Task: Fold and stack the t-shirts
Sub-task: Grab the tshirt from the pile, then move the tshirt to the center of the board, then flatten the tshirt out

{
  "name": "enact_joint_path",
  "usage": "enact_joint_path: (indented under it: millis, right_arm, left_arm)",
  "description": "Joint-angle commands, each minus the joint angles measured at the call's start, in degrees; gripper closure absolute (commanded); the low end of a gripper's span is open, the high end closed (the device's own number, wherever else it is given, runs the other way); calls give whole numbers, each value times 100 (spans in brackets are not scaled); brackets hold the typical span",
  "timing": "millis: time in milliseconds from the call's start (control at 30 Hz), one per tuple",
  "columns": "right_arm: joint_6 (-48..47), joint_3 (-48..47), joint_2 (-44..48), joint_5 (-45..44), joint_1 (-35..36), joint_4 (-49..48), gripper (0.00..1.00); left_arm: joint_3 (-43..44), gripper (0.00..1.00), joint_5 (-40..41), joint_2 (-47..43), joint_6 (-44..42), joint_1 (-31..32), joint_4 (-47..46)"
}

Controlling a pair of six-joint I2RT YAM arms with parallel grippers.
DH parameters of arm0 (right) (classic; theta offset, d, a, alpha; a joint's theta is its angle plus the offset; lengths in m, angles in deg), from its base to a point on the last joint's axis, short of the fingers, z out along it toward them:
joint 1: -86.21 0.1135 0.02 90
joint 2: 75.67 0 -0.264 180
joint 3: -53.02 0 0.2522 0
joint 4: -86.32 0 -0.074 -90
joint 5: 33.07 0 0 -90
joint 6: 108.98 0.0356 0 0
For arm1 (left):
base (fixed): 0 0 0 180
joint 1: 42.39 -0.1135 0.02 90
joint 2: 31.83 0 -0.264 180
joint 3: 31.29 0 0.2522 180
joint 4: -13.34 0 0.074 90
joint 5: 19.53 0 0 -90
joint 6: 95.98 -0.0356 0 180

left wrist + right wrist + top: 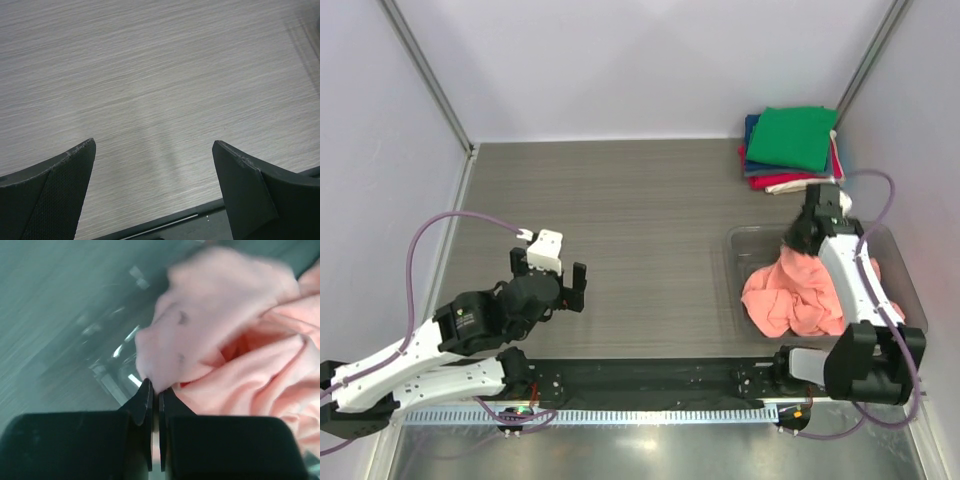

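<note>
Grey wood-grain table (pixel 620 200) between white walls, seen from above. At 4 o'clock a clear tray (pixel 740 245) holds a crumpled pink shirt (pixel 800 300). Right gripper (pixel 155 390) is pinched closed on a fold at the shirt's 12 o'clock edge. Left gripper (pixel 552 288) hangs at 8 o'clock, jaws wide apart, holding nothing. Folded stack (pixel 790 140), green on top, sits at 1 o'clock. Likely step: lifting the shirt out. Raise it high enough to clear the tray's rim, then spread it flat at centre.
</note>
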Motion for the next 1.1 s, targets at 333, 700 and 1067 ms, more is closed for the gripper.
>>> enact_joint_path:
  millis: [333, 700, 1067]
  right_arm:
    - [-97, -7818, -1751, 1324, 4039, 415, 99]
    - [840, -1808, -204, -392, 3461, 116, 2]
    - [1167, -476, 545, 373, 3570, -806, 9]
  left_arm:
    - [119, 0, 1114, -539, 406, -39, 274]
    - [224, 0, 1510, -1041, 863, -39, 677]
    - [418, 0, 1809, -1147, 1066, -39, 1373]
